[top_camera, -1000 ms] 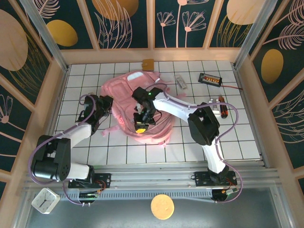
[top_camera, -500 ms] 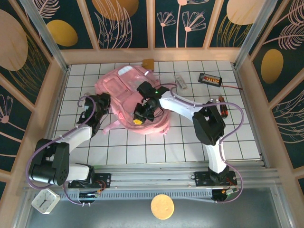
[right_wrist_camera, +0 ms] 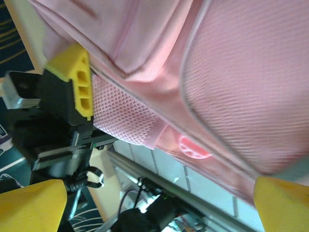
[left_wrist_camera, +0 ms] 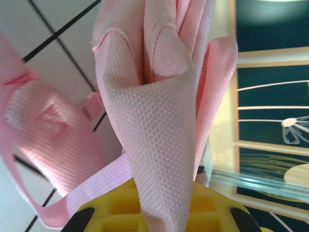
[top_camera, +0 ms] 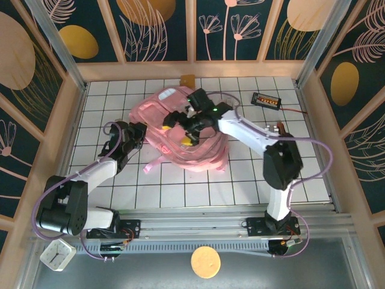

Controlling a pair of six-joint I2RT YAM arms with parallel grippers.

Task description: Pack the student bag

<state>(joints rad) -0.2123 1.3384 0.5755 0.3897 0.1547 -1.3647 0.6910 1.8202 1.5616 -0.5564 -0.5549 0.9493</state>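
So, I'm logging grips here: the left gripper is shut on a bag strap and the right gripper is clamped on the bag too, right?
Not quite. The left gripper is shut on a pink strap of the bag, but the right gripper is open, not clamped. The right wrist view shows its yellow fingers spread wide apart.

No legible text, label, brand or number on any surface
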